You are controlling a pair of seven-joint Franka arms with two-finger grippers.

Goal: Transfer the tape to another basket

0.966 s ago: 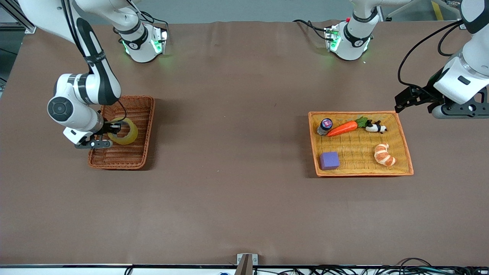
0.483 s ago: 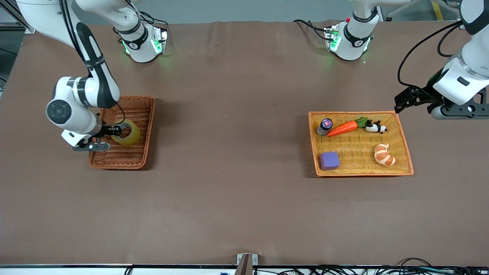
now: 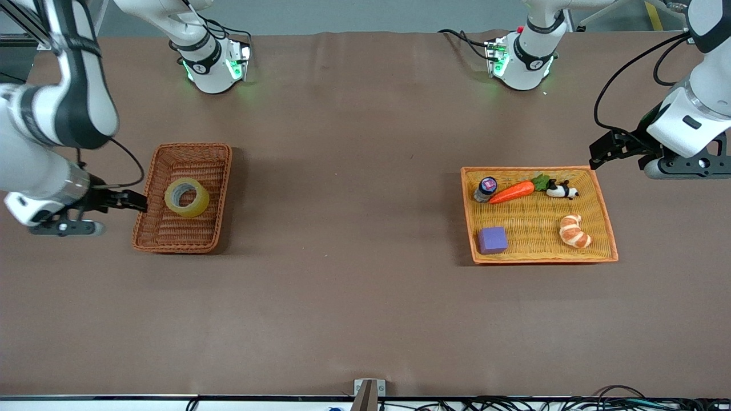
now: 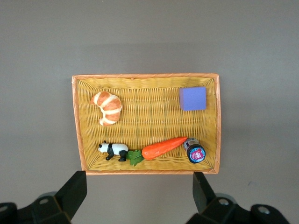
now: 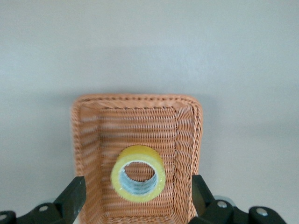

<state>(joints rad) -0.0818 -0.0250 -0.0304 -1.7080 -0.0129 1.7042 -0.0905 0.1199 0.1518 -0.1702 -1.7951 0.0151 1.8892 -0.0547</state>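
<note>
At middle left of the front view, the tape (image 3: 186,197) now lies released in the basket (image 3: 220,194); the right gripper (image 3: 137,202) has pulled away, fingers wide. Upper right, the left gripper (image 3: 597,157) waits open as before.

I am noting the tape (image 5: 137,180) as a glossy, translucent yellowish plastic film wound on a dull grey core, lying in a basket (image 3: 219,188) of rough reddish-brown wicker. I am observing a matt, smooth brown table covering (image 3: 354,240) and a tray (image 4: 149,79) of finer, orange-yellow weave. My right gripper (image 5: 135,196) and left gripper (image 4: 139,193) are showing matt black plastic fingers.
</note>
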